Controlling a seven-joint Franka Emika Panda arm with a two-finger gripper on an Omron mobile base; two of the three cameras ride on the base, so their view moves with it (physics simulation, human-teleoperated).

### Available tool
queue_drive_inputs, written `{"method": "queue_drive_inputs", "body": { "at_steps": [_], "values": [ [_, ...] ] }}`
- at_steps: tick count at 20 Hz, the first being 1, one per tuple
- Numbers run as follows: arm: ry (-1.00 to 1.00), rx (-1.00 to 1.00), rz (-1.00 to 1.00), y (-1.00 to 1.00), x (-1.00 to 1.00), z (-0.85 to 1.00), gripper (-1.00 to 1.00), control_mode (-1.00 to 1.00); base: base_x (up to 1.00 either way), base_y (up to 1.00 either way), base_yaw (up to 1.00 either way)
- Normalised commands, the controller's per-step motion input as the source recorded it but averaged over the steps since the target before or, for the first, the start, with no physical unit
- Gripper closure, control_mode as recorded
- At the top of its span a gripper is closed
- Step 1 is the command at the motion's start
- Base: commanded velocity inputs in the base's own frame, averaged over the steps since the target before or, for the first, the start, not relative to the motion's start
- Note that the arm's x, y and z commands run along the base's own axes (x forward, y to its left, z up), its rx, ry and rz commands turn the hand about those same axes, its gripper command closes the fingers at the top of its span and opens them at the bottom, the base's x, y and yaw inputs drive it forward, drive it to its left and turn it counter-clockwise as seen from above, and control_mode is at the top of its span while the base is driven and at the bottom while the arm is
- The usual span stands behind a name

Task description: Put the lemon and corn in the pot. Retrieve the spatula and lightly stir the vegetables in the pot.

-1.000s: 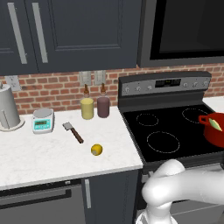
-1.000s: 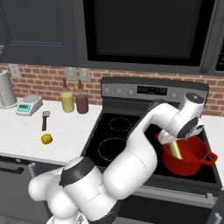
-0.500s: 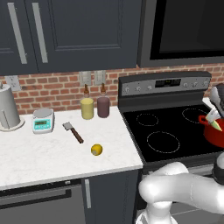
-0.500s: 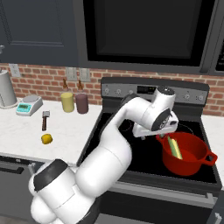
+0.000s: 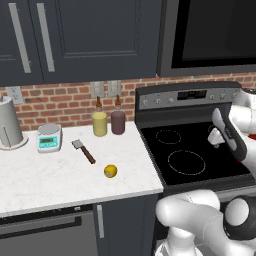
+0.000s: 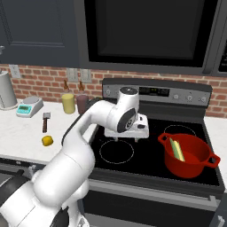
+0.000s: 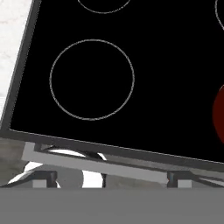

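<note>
Stove (image 6: 146,153) takes the centre and right of the right base view, its black glass top carrying the pot (image 6: 188,155) at lower right centre, on the front right burner. White counter (image 5: 60,175) fills the lower left of the left base view. Corn (image 6: 177,150) lies inside the pot, leaning on the near left wall; 1 of 2 vegetables is in. Gripper (image 6: 126,137) hovers over the front left burner at frame centre, jaws spread wide and empty, well apart from the pot. Spatula (image 5: 83,151) rests on the counter at centre left, head toward the wall. Lemon (image 5: 110,171) sits just below and right of the spatula, near the counter's front edge. Judgement: lemon pickup comes next. Risks: the round fruit can roll off the front edge if a fingertip nudges it before closing; an off-centre pinch may squirt it sideways; a wide arm swing could clip the 2 jars (image 5: 108,122) by the wall.
</note>
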Motion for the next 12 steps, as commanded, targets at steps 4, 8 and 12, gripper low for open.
{"method": "queue_drive_inputs", "body": {
  "at_steps": [4, 8, 12],
  "values": [
    [0.10, 0.00, -0.18, 1.00, -0.03, 0.00, -1.00, -1.00, 0.00, 0.00, 0.00],
    [0.16, -0.04, -0.18, 1.00, 0.08, -0.13, -1.00, -1.00, 0.00, 0.00, 0.00],
    [0.11, -0.05, -0.13, 0.60, 0.17, -0.08, -1.00, -1.00, 0.00, 0.00, 0.00]
  ]
}}
